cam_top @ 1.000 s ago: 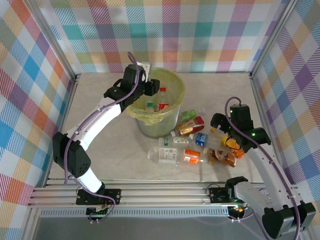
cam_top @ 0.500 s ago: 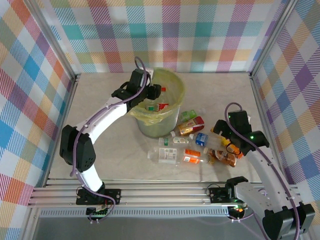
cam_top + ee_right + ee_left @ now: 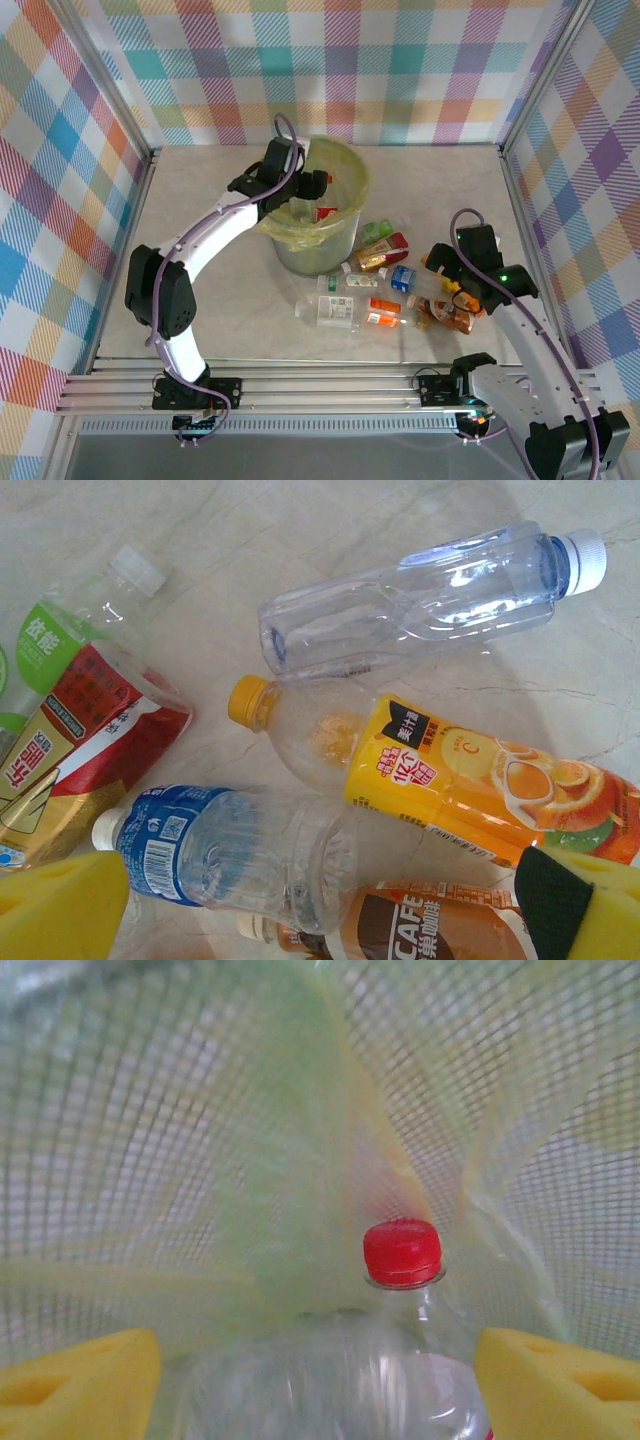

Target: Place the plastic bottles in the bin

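Left wrist: red-capped bottle [image 3: 385, 1365] inside bin [image 3: 150, 1150]

We see pastel plaid walls [image 3: 400, 60] and a pale marbled table [image 3: 250, 320]. The bin [image 3: 310, 255] is grey-green, its bag [image 3: 350, 175] yellow-green. Lower centre in the left wrist view, a clear bottle [image 3: 330, 1380] has a red cap [image 3: 402, 1252].

Bright, even light throughout — soft shadows on the table [image 3: 230, 300]; the left wrist view is hazy, its red-capped bottle [image 3: 380, 1360] blurred.
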Controlling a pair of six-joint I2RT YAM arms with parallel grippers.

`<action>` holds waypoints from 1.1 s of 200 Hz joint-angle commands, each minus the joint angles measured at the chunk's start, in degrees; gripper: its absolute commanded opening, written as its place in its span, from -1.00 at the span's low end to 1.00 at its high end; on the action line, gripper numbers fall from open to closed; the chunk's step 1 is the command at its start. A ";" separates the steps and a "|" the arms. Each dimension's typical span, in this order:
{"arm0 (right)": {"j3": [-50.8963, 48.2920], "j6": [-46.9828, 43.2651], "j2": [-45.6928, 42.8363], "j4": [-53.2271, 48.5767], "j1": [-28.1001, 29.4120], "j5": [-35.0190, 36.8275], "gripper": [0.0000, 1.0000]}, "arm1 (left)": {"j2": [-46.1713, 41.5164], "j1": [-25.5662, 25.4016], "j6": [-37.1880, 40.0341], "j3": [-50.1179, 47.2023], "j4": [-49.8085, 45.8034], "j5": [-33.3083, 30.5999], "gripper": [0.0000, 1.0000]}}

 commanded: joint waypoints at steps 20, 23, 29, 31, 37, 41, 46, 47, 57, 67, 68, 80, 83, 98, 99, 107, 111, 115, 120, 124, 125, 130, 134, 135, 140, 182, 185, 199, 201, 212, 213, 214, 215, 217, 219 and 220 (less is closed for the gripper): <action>-0.04 -0.35 -1.28 0.69 0.04 -1.36 0.99 | -5.08 -0.39 0.26 4.29 -2.47 1.67 0.87; -0.08 -0.32 -1.27 0.72 0.04 -1.38 0.99 | -5.46 -0.39 0.30 4.51 -2.57 1.82 0.88; -0.01 -0.38 -1.35 0.74 0.09 -1.43 0.99 | -6.16 -0.39 0.38 4.79 -2.75 1.90 0.91; 0.00 -0.35 -1.35 0.80 0.10 -1.46 0.99 | -6.42 -0.39 0.48 4.88 -2.85 1.95 0.92; 0.00 -0.44 -1.31 0.86 0.04 -1.54 0.99 | -7.23 -0.39 0.60 5.07 -2.90 2.05 0.94; 0.08 -0.40 -1.33 0.98 0.04 -1.57 0.99 | -7.73 -0.39 0.65 5.24 -3.05 2.05 0.96; 0.09 -0.44 -1.36 0.99 0.04 -1.56 0.99 | -8.52 -0.37 0.74 5.33 -3.04 1.98 0.98; 0.09 -0.42 -1.35 0.99 0.09 -1.61 0.99 | -8.69 -0.38 0.81 5.38 -3.05 1.98 0.98; 0.17 -0.50 -1.29 1.08 0.04 -1.65 0.99 | -10.35 -0.39 1.16 5.59 -2.98 1.60 1.00; 0.26 -0.58 -1.35 1.11 0.04 -1.69 0.99 | -11.98 -0.39 1.64 5.82 -2.90 0.97 1.00; 0.26 -0.62 -1.31 1.14 0.08 -1.72 1.00 | -12.13 -0.39 1.65 5.85 -2.93 0.90 1.00; 0.35 -0.67 -1.39 1.16 0.06 -1.74 0.99 | -14.05 -0.33 2.62 6.28 -2.90 -0.34 1.00; 0.35 -0.70 -1.36 1.14 0.06 -1.74 0.99 | -14.49 -0.31 2.96 6.44 -2.89 -0.72 1.00; 0.44 -0.76 -1.40 1.24 0.10 -1.74 0.99 | -16.18 -0.07 5.33 7.62 -3.26 -2.93 1.00; 0.44 -0.76 -1.46 1.25 0.07 -1.74 0.99 | -16.30 -0.01 5.47 7.71 -3.29 -3.07 1.00; 0.44 -0.84 -1.42 1.34 0.04 -1.81 0.99 | -16.87 0.47 6.79 8.62 -3.78 -4.48 1.00; 0.52 -0.84 -1.41 1.34 0.04 -1.90 0.99 | -16.97 0.77 7.31 9.10 -4.18 -5.19 1.00; 0.53 -0.84 -1.37 1.38 0.04 -1.94 1.00 | -17.05 1.22 7.71 9.78 -4.54 -5.85 1.00; 0.53 -0.92 -1.40 1.47 0.06 -2.08 0.99 | -17.12 2.02 8.16 10.50 -5.07 -6.65 1.00; 0.53 -0.93 -1.39 1.48 0.04 -2.17 0.99 | -17.05 2.89 8.25 11.11 -5.56 -7.02 1.00; 0.53 -0.98 -1.37 1.50 0.04 -2.17 0.99 | -17.00 3.05 8.25 11.26 -5.67 -7.10 1.00; 0.62 -0.98 -1.29 1.59 0.04 -2.25 0.99 | -16.80 4.30 8.34 11.88 -6.25 -7.20 1.00; 0.66 -1.06 -1.26 1.56 0.03 -2.31 0.99 | -16.69 5.33 8.15 12.56 -6.83 -7.02 1.00; 0.68 -1.08 -1.22 1.58 0.04 -2.33 0.99 | -16.64 5.72 8.07 12.69 -6.97 -6.96 1.00; 0.70 -1.09 -1.10 1.60 0.04 -2.35 0.99 | -16.27 7.33 7.62 13.30 -7.60 -6.50 1.00; 1.66 -1.37 -0.48 1.19 0.03 -2.57 0.99 | -10.63 20.89 4.04 17.49 -12.98 2.14 1.00; 1.74 -1.39 -0.46 1.17 0.04 -2.61 0.99 | -10.02 21.69 4.04 17.64 -13.25 2.97 1.00; 2.26 -1.54 -0.28 0.95 0.06 -2.62 0.99 | -7.21 24.46 4.18 18.24 -14.27 5.66 1.00; 2.28 -1.54 -0.23 0.89 0.04 -2.62 0.99 | -6.84 24.80 4.27 18.26 -14.41 5.86 1.00; 2.61 -1.65 -0.04 0.71 0.08 -2.70 0.99 | -4.74 25.94 4.95 18.06 -14.79 7.43 1.00; 2.62 -1.64 -0.04 0.67 0.06 -2.70 0.99 | -4.56 26.05 5.02 18.03 -14.81 7.56 1.00; 2.63 -1.68 0.01 0.70 0.05 -2.71 0.99 | -4.24 26.05 5.14 17.98 -14.82 7.71 1.00; 2.63 -1.70 -0.01 0.67 0.04 -2.71 0.99 | -4.05 26.19 5.25 17.95 -14.83 7.87 1.00; 2.70 -1.76 0.04 0.69 0.04 -2.66 0.99 | -3.61 26.29 5.44 17.92 -14.88 8.17 1.00; 2.72 -1.76 0.12 0.65 0.11 -2.69 0.99 | -3.24 26.43 5.70 17.92 -14.91 8.44 1.00; 2.72 -1.74 0.13 0.64 0.07 -2.70 0.99 | -3.02 26.46 5.79 17.87 -14.96 8.55 1.00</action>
